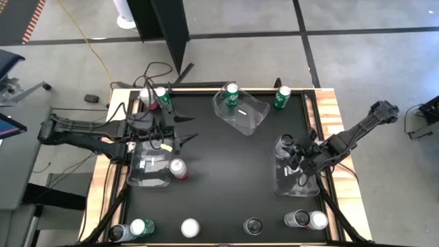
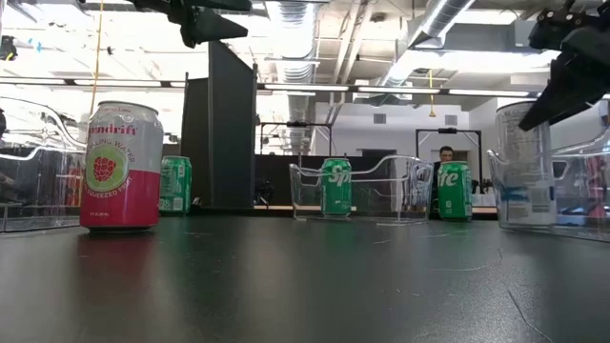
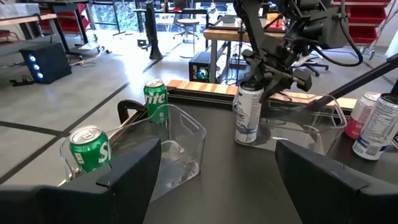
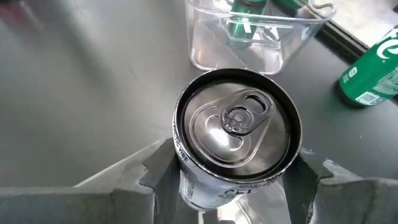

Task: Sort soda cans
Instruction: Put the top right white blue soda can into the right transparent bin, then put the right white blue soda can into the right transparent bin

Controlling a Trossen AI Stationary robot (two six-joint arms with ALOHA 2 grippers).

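Observation:
My right gripper (image 1: 296, 154) is shut on a pale grey soda can (image 4: 239, 127), fingers (image 4: 155, 171) on either side of its silver top. The can (image 3: 249, 115) stands upright at the far end of the right clear bin (image 1: 296, 184). My left gripper (image 1: 184, 130) hangs open and empty over the left clear bin (image 1: 149, 171), its fingers (image 3: 118, 186) spread wide. A pink and red can (image 1: 178, 168) stands beside that bin. One green can (image 1: 232, 95) sits in the middle bin (image 1: 250, 116); another green can (image 1: 282, 97) stands to its right.
Several cans (image 1: 190, 228) line the table's front edge. Two more cans (image 1: 154, 96) stand at the back left corner by cables. A wooden frame (image 1: 329, 110) borders the black table. A person (image 2: 445, 154) sits far behind in the low view.

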